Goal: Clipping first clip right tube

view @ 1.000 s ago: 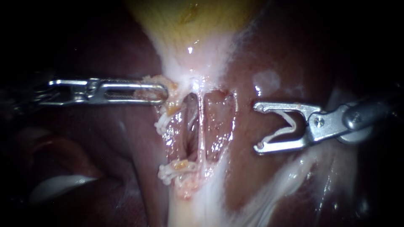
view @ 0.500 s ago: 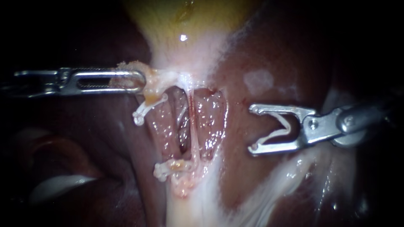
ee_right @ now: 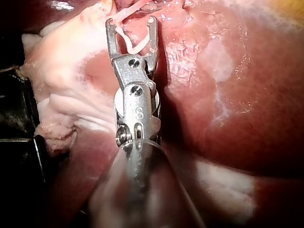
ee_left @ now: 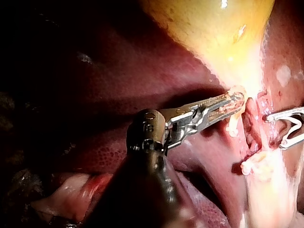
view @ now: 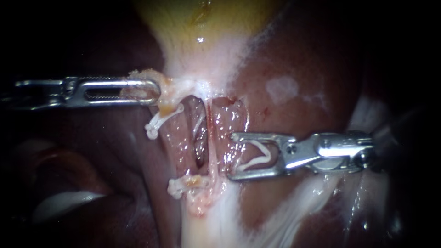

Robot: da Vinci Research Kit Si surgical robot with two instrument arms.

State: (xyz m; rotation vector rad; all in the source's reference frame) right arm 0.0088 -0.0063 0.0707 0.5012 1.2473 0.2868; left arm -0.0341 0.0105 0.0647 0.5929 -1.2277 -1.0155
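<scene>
The yellow gallbladder (view: 206, 18) narrows down to a window of raw tissue. A thin pale right tube (view: 212, 147) runs down through that window. My right instrument (view: 233, 156) reaches in from the right, and a white V-shaped clip (view: 257, 156) sits between its spread jaws. The jaw tips lie just right of the tube and do not straddle it. My left instrument (view: 147, 91) is shut on a yellowish flap of tissue beside the gallbladder's neck, holding it to the left. The right wrist view shows the clip (ee_right: 133, 45) in my right instrument (ee_right: 130, 21).
Two white clips (view: 156, 123) (view: 181, 186) sit on the left tube at the window's left edge. Dark red liver (view: 298, 55) surrounds the site. White fatty strands (view: 294, 202) run below my right instrument. In the left wrist view my left instrument (ee_left: 232, 100) grips tissue under the gallbladder (ee_left: 213, 28).
My right instrument has moved left with its clip, from well clear of the window to its right edge. Earlier my left instrument pulled its tissue leftward, widening the window, then held still.
</scene>
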